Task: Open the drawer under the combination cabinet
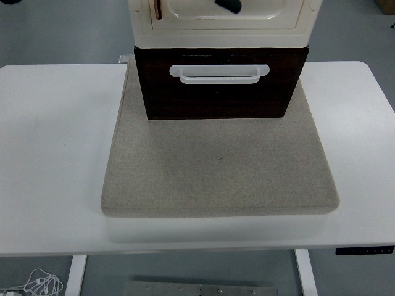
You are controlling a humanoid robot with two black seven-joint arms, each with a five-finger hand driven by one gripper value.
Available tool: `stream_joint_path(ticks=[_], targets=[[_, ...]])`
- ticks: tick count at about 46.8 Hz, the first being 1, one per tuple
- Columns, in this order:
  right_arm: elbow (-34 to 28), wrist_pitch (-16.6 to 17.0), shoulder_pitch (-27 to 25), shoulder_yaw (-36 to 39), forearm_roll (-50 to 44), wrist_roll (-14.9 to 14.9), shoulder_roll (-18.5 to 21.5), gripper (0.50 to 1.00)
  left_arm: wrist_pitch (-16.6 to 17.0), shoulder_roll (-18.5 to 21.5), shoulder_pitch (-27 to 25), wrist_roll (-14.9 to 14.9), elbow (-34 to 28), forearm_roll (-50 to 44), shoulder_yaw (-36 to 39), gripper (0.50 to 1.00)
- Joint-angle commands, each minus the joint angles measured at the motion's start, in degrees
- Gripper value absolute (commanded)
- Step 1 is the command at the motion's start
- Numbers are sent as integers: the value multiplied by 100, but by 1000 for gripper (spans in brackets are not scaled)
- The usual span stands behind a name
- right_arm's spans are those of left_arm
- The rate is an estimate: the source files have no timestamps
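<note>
The combination cabinet stands at the back of a beige mat (pixel 219 166). Its upper part is a cream box (pixel 222 28) with a door and a small brown handle (pixel 158 8) at its left. Below it is the dark brown drawer (pixel 219 92) with a white bar handle (pixel 220 73) across its front. The drawer front sits flush under the cream box and looks closed. A small dark green shape (pixel 228 5) shows at the top edge, over the cream door; I cannot tell what it is.
The mat lies on a white table (pixel 55 154), with bare tabletop to its left, right and front. White cables (pixel 40 283) lie on the floor at the bottom left.
</note>
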Motion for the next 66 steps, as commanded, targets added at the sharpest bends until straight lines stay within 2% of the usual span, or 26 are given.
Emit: stream_joint_path(ticks=[1,5,14,20,26,34,52,60,66], targets=[[0,0,0,0,0,-1,0,926,1,-163,-85,444,0,92,414,1000],[0,0,0,0,0,-1,0,926,1,-268,-85,831,0,100,599,1000],[0,0,0,0,0,-1,0,926,-34,-339,-120,1429,18,135,845,1000],[0,0,0,0,0,-1,0,926,-315,-444,-172,1666,44,443,1021,1000],[0,0,0,0,0,-1,0,926,-386,-532,-181,1903,115,566,1074,1000],[0,0,0,0,0,-1,0,926,-395,-699,-199,2079,229,715,1092,1000],[0,0,0,0,0,-1,0,926,-298,-1341,-111,2168,765,883,1109,1000],[0,0,0,0,0,-1,0,926,71,-1517,47,2194,818,874,1109,1000],[0,0,0,0,0,-1,0,926,203,-1666,161,2282,826,883,1109,1000]])
